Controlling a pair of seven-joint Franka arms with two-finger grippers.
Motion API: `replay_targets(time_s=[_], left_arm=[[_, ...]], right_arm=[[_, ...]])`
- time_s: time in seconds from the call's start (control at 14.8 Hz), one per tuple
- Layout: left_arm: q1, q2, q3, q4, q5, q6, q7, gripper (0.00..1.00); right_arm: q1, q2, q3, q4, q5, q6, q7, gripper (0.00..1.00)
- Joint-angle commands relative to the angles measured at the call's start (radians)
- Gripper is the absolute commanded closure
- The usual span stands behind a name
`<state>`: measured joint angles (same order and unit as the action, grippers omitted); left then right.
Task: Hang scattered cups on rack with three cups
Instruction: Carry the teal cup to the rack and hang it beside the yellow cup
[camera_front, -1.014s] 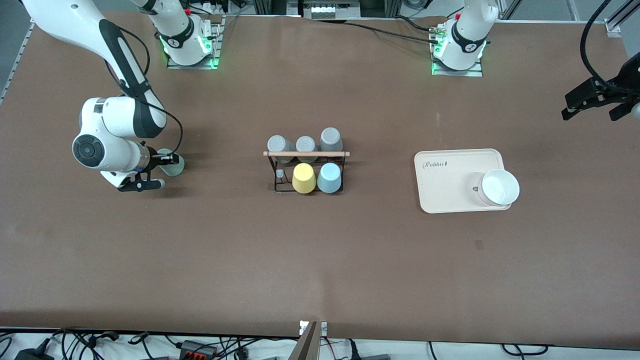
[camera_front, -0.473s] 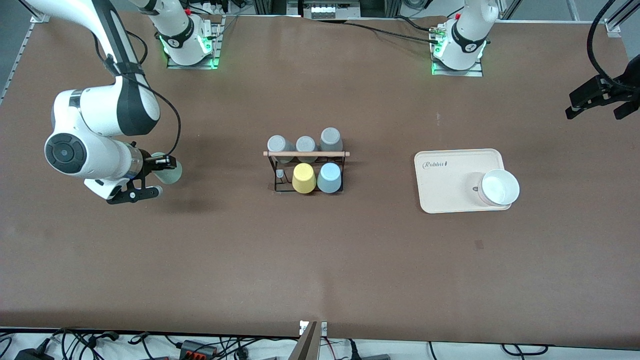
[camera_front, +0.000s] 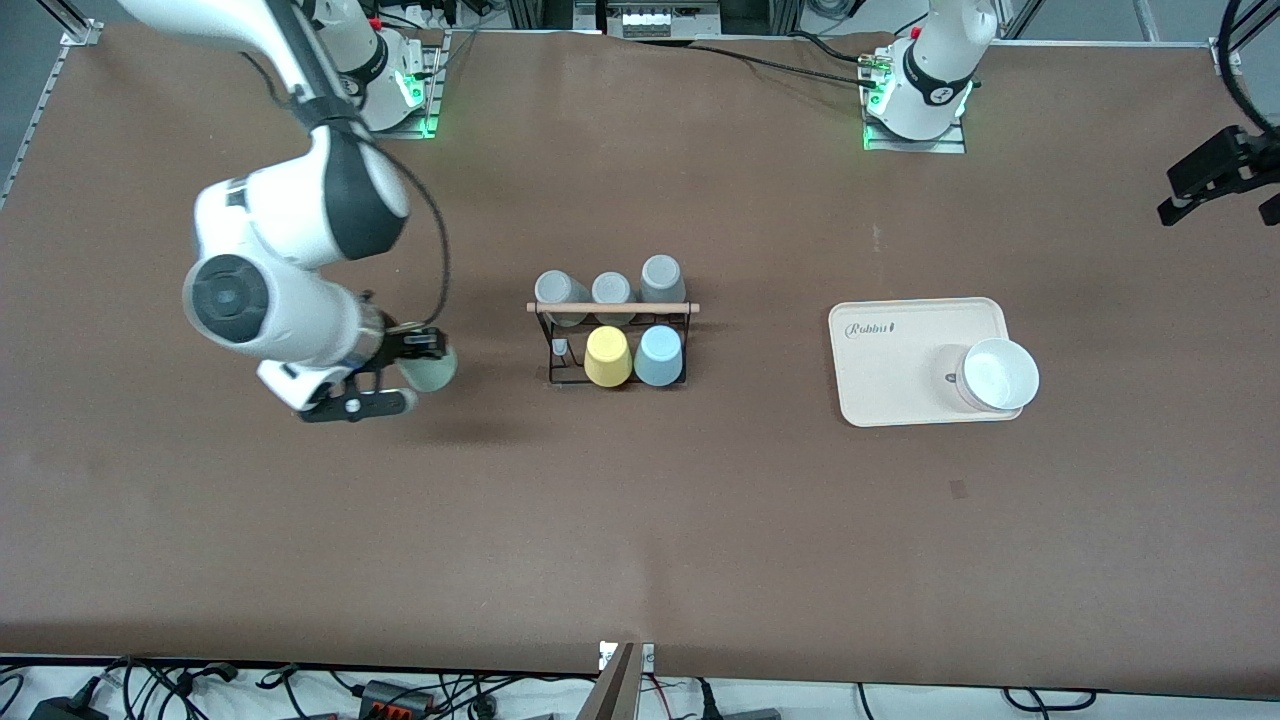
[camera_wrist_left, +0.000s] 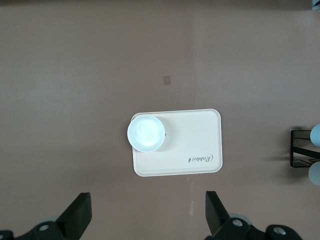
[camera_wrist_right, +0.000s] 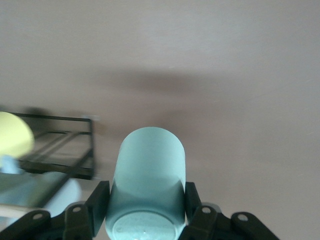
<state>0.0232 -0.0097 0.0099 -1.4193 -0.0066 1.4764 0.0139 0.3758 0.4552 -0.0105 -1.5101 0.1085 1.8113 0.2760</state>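
Note:
My right gripper is shut on the pale sage-green cup and holds it on its side in the air, over the table beside the rack on the right arm's end. In the right wrist view the cup sits between the fingers. The black wire rack with its wooden dowel stands mid-table and also shows in the right wrist view. The light blue cup sits on the rack beside a yellow cup. My left gripper is open and empty, high over the table's edge at the left arm's end.
Three grey cups sit on the rack's row farther from the front camera. A beige tray with a white bowl lies toward the left arm's end; the left wrist view shows tray and bowl.
My right gripper has lifted the sage-green cup off the table and carried it toward the rack. My left gripper has drifted outward toward the table's edge.

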Motion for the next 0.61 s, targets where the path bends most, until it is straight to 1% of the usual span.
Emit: replay_targets(time_s=[0.0,0.14,0.34,0.54], left_arm=[[0.003,0.007,0.002,0.023,-0.007,-0.028,0.008,0.00],[0.024,0.013,0.002,0.020,-0.010,-0.033,0.008,0.00],[0.024,0.014,0.002,0.020,-0.010,-0.036,0.006,0.00],[0.026,0.016,0.002,0.025,-0.052,-0.033,0.000,0.00]], right_arm=[[0.080,0.031,-0.009,0.085,0.003,-0.029,0.161,0.82],[0.120,0.042,-0.009,0.106,0.005,-0.026,0.242,0.82],[0.158,0.057,-0.008,0.135,0.006,-0.015,0.325,0.82],[0.186,0.080,-0.008,0.156,0.010,0.000,0.385,0.82]])
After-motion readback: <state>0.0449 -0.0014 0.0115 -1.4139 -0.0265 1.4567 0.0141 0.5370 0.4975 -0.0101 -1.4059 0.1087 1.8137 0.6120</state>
